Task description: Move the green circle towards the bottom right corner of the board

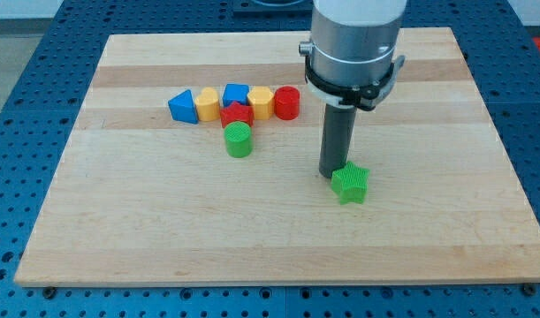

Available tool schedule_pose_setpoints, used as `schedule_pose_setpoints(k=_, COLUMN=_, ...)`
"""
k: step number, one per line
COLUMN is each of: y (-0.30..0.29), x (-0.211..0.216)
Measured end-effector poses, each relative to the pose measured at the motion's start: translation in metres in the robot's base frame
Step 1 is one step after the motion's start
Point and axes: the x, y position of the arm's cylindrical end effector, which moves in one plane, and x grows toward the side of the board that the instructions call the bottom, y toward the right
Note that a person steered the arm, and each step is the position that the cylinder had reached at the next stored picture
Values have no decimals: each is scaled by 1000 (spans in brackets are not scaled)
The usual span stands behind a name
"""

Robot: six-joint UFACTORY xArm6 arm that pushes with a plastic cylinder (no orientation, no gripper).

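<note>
Your arm has no claw, so nothing to call apart or clamped; it ends in a rod, and my tip point(330, 173) sits on the board point(119, 238) touching or just beside the far-left edge of the green star point(350, 183). That's the wrong green block.

The green circle point(239, 140), a short cylinder, stands well apart to the left of the tip, just near of the red block point(237, 113) in the row. That row runs left to right: blue block point(181, 106), yellow block point(207, 104), another blue block point(236, 93), another yellow block point(261, 102), red cylinder point(287, 102).

Step in hand, imo: approach, w/ nothing yet pushing the circle.

Next you'd need the tip round to the circle's far-left side, btwn it and the red block. Tight gap, so go in carefully w/o nudging the row. Then push near-right. The star lies roughly on that line, so you may hit it.
</note>
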Motion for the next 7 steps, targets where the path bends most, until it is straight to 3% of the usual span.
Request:
schedule_pose_setpoints(k=4, y=16, x=46)
schedule_pose_setpoints(k=7, y=82, x=57)
